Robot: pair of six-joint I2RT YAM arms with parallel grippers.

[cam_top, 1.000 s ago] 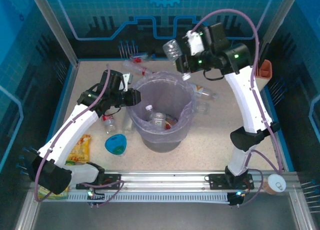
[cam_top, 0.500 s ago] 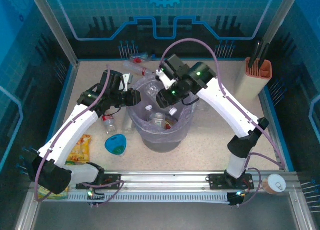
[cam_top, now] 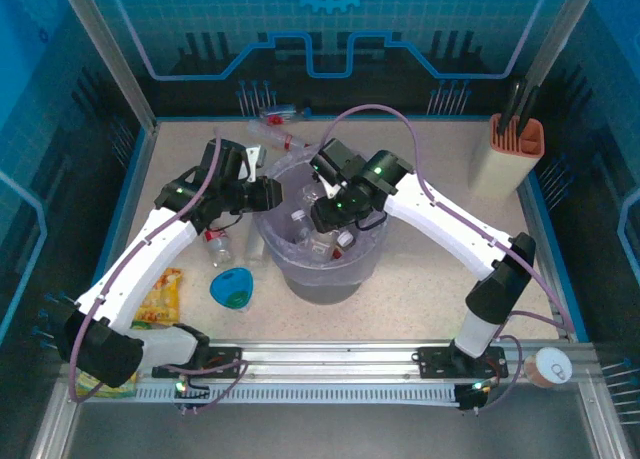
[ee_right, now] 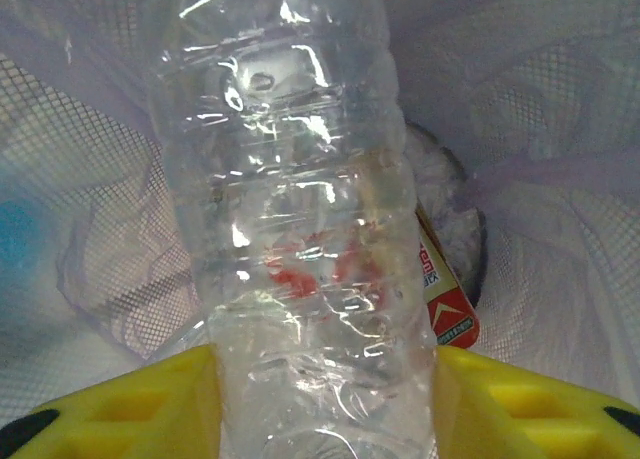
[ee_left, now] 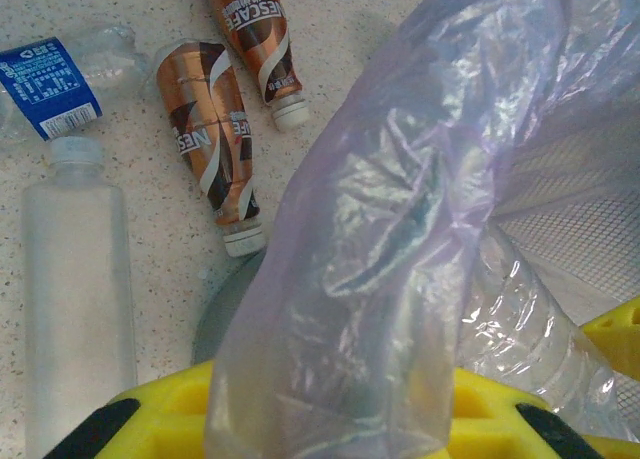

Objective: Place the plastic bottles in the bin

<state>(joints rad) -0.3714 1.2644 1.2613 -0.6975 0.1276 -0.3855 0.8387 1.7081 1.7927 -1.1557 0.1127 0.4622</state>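
Note:
The bin [cam_top: 322,279], a round grey bucket with a pale lilac bag, stands mid-table. My right gripper [cam_top: 326,213] reaches into its mouth, opening around a clear crinkled plastic bottle [ee_right: 295,229] that stands between both yellow fingers [ee_right: 520,404]. Below it lies a red-labelled bottle [ee_right: 447,304] on the bin's floor, beside other bottles [cam_top: 300,225]. My left gripper [cam_top: 268,192] is shut on the bag's rim [ee_left: 400,249] at the bin's left side. On the table beside it lie two brown-labelled bottles [ee_left: 208,144], a clear bottle [ee_left: 75,289] and a blue-labelled one [ee_left: 50,84].
More bottles [cam_top: 272,129] lie behind the bin near the back wall. A blue bowl [cam_top: 232,287] and yellow snack packets [cam_top: 160,299] sit front left. A knife block [cam_top: 505,157] stands back right, a paper cup [cam_top: 550,365] at the front right.
My right arm has swung from above the bin's far rim down into the bin's mouth, carrying the clear bottle. The left arm has stayed on the bag's rim.

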